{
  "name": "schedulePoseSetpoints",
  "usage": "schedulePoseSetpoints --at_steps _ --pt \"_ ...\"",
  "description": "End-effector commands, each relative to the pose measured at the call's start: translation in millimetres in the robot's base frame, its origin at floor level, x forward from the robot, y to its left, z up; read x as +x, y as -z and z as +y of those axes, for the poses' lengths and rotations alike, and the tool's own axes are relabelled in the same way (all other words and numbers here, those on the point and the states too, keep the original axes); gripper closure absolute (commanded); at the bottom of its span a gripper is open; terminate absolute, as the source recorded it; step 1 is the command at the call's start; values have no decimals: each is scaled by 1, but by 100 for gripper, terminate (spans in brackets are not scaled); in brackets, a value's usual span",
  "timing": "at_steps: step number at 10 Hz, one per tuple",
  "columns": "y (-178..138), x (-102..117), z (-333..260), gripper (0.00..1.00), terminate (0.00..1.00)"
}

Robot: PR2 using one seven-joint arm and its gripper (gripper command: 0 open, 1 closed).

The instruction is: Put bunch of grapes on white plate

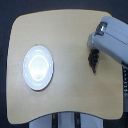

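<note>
Seemingly, the hand (pixel 93 56) clamps the knobbly dark bunch of grapes (pixel 93 61) (blurry); glossy round white plate (pixel 38 67) well apart.

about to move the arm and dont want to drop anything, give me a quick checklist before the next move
1. Grapes located: ok, dark cluster at the exterior view's right, just below the gripper.
2. Fingers closed on grapes: cannot tell, the gripper body hides them.
3. Grapes lifted off the table: cannot tell from this view.
4. Plate empty: ok, nothing lies on it.
5. Path to plate free: ok, only bare table between grapes and plate.
6. Grapes on plate: not ok, they sit far to its right in this view.
</note>
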Motion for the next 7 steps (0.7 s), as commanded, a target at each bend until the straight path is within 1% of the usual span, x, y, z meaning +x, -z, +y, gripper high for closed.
schedulePoseSetpoints --at_steps 1,3,4,5,6,7 --pt "-12 2 -4 100 0" --pt "-19 1 -4 100 0" --pt "-30 3 0 100 0" --pt "-46 4 8 100 0" --pt "-68 6 20 100 0" --pt "-82 7 27 100 0"
